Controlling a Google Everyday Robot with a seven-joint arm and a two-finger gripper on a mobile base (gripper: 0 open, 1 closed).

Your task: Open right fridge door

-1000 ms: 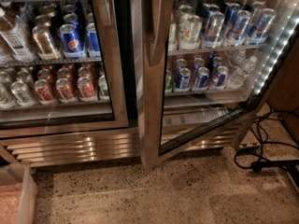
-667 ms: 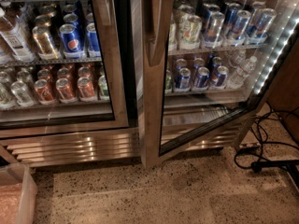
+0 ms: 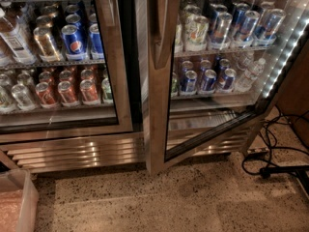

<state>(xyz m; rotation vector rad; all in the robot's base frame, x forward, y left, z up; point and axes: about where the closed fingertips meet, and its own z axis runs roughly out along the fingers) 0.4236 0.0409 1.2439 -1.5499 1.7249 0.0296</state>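
Observation:
The right fridge door [image 3: 155,105] is a glass pane in a brushed steel frame. It stands ajar: its left edge, with the long vertical handle [image 3: 161,28], is swung out towards me, and its bottom rail [image 3: 212,134] runs back to the hinge side at the right. A white LED strip [image 3: 286,52] glows along that right side. Cans and bottles [image 3: 217,28] show on the shelves behind the glass. The gripper is not in view.
The left glass door [image 3: 63,57] is shut in front of Pepsi cans and red-orange cans. A clear plastic bin [image 3: 17,204] stands on the speckled floor at the lower left. Black cables and a plug [image 3: 270,166] lie at the lower right, beside a wooden panel [image 3: 299,91].

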